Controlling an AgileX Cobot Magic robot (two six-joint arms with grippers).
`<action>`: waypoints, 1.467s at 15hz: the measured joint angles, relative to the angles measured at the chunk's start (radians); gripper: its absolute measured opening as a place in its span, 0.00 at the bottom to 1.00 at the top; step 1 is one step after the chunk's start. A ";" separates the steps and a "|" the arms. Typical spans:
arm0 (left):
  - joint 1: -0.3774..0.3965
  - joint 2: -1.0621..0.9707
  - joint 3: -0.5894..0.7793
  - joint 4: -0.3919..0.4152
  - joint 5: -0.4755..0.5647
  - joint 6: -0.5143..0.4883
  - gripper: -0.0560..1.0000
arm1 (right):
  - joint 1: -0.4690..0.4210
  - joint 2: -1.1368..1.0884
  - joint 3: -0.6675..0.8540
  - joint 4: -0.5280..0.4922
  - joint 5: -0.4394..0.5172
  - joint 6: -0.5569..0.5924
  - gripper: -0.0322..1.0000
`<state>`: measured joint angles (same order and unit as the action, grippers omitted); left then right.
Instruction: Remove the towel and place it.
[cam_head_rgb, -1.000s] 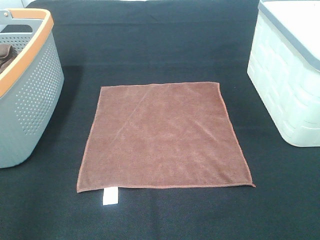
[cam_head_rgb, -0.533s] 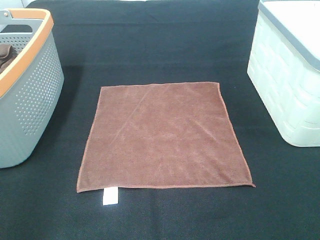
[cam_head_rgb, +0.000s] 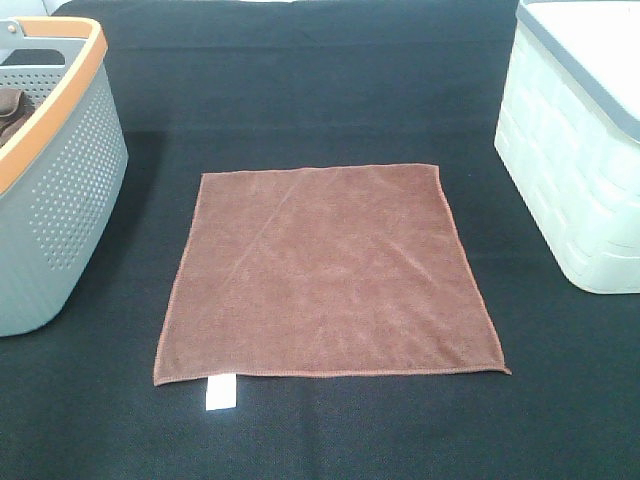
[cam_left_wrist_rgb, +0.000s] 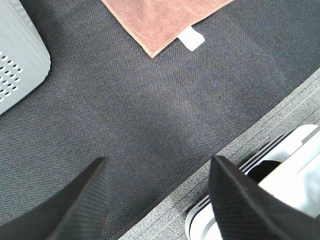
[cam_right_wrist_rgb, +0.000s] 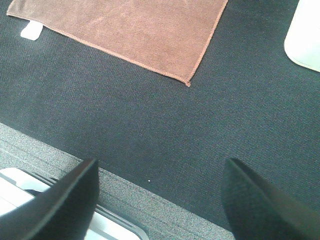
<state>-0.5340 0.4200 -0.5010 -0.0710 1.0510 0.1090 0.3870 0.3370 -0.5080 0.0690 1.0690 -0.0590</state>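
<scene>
Black cloth surface (cam_head_rgb: 330, 90), towel (cam_head_rgb: 325, 272) flat, seemingly unwrinkled.

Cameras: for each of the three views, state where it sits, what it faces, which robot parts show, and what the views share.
Exterior high: mounted above, looking down on the towel spread flat between the grey basket and the white bin; no robot part shows.
Left wrist: on the left arm, facing the black cloth; open left gripper, the towel's corner with the white tag.
Right wrist: on the right arm, facing the towel's untagged near corner; open right gripper.
Shared: all three show the towel and tag.
</scene>
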 joint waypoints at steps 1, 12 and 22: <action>0.000 0.000 0.000 0.000 0.000 0.000 0.58 | 0.000 0.000 0.000 0.000 0.000 0.000 0.67; 0.178 -0.053 0.000 -0.002 -0.002 0.001 0.58 | -0.060 0.000 0.000 0.000 0.000 0.000 0.67; 0.500 -0.424 0.000 -0.001 -0.002 0.003 0.58 | -0.361 -0.144 0.004 0.002 -0.002 0.000 0.67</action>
<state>-0.0340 -0.0040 -0.5010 -0.0720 1.0490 0.1120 0.0260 0.1930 -0.5040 0.0710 1.0670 -0.0590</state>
